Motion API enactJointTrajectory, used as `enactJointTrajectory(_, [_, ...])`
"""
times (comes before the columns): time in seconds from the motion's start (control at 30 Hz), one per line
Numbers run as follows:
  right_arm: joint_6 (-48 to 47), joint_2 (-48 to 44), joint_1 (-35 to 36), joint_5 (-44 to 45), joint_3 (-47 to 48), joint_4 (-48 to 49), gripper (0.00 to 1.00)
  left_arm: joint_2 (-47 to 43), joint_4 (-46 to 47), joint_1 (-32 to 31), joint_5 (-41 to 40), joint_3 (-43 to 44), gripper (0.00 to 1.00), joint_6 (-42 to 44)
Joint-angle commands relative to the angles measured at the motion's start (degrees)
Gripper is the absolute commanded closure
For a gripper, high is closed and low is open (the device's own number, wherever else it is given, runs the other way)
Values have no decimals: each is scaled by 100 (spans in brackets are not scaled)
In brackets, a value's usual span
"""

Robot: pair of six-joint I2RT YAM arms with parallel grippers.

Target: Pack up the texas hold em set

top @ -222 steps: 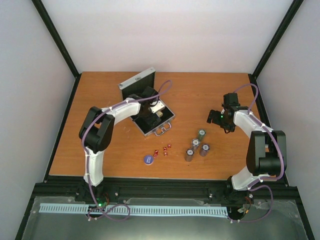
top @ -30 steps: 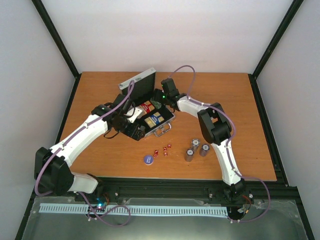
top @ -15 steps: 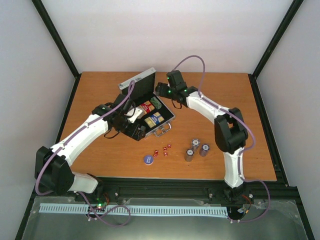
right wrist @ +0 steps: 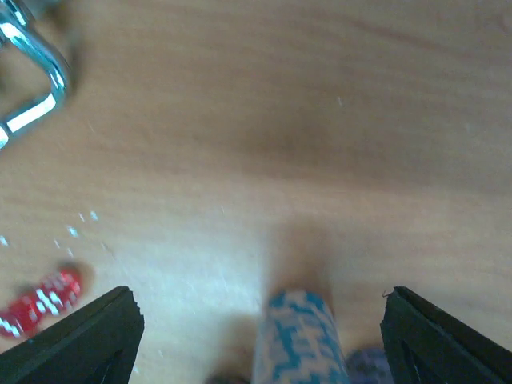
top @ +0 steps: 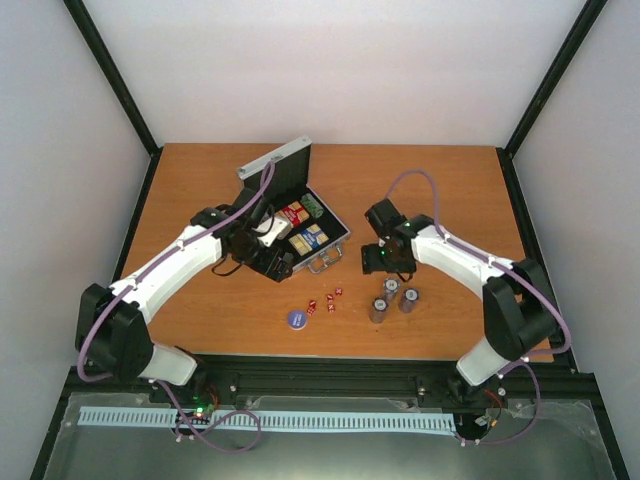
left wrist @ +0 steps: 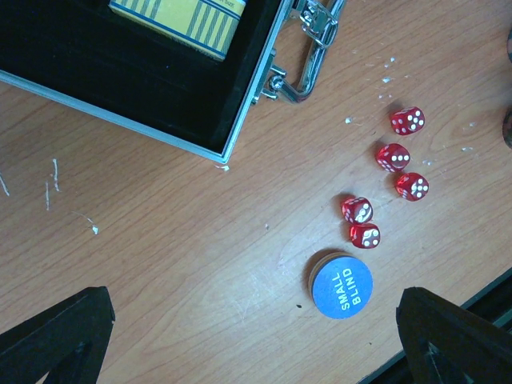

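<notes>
Left tool (left wrist: 256, 344) hangs spread and empty beside the case (left wrist: 112, 72): silver rim, black lining, lid up, card boxes (top: 300, 225) inside. On the wood-grain worktop (left wrist: 160, 240) in front lie a flat blue disc (left wrist: 340, 286), then five glossy red dice (left wrist: 394, 157). Right tool (right wrist: 264, 336), fingers wide with nothing held, hovers over the chip stacks (top: 391, 288). Judgement: centre one stack between the fingers, go low, squeeze square across it. Gripped high, the loose smooth discs would likely shear apart.
</notes>
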Motion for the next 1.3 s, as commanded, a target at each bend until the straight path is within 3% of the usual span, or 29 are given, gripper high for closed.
enactJointTrajectory(0.0, [-186,-489,66,-151,-352,-454,17,65,150,40,132,91,0,3])
enactJointTrajectory(0.33, [-164,-607,77,-291,-901,-530,21,12,169,39,116,58,0,2])
enactJointTrajectory(0.5, [-115,-508,77,-274,-1022,-416,29,-57,178,39,97,23,0,-7])
enactJointTrajectory(0.6, [-93,-404,76,-306,-988,-339,43,-65,168,39,95,29,0,-11])
enactJointTrajectory(0.73, [-69,-315,77,-335,-924,-327,53,-68,153,39,66,44,0,-15])
enactJointTrajectory(0.87, [-92,-385,77,-149,-696,-442,82,-73,136,38,24,68,0,-32])
enactJointTrajectory(1.0, [-114,-505,72,15,-95,-521,95,-95,134,39,12,73,0,-49])
enactJointTrajectory(1.13, [16,-633,77,-41,494,-294,97,-121,139,39,18,41,0,-90])
enactJointTrajectory(1.27, [253,-672,65,-480,609,815,97,-164,142,39,47,29,0,-112])
